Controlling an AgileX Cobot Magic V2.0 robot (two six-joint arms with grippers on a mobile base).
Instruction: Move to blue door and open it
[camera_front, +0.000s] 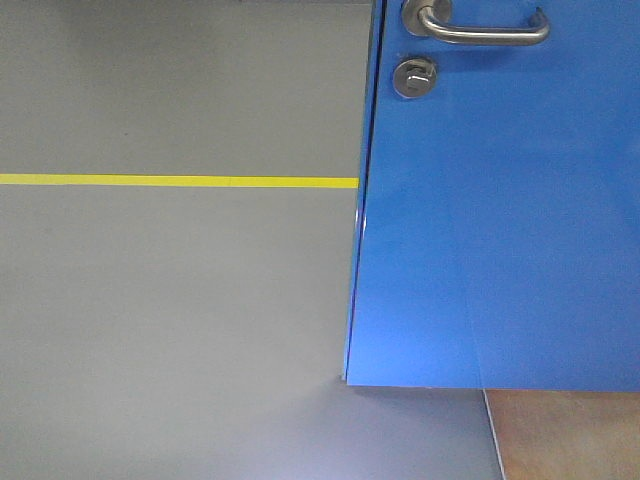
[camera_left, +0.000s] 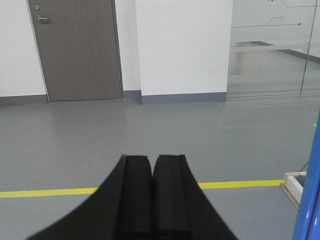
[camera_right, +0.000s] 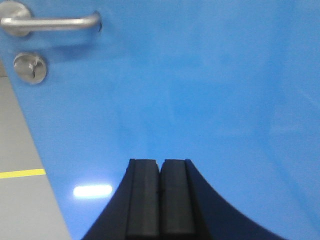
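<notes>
Risk: your right gripper (camera_right: 160, 200), clenched empty, sits low beneath the silver metal lever handle (camera_right: 50, 22) on the glossy bright-blue door (camera_right: 200, 100); left gripper (camera_left: 152, 200) (also clenched) faces away, so pushing forward could ram the panel.

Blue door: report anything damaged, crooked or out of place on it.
Nothing stands out. The blue door looks clean and undented, its lever handle sits level, and the round lock below looks intact.

Grey floor (camera_left: 60, 145) with yellow tape line (camera_front: 180, 181), white wall (camera_left: 182, 45), grey-brown door (camera_left: 77, 50), frosted glass partition (camera_left: 272, 50)
</notes>
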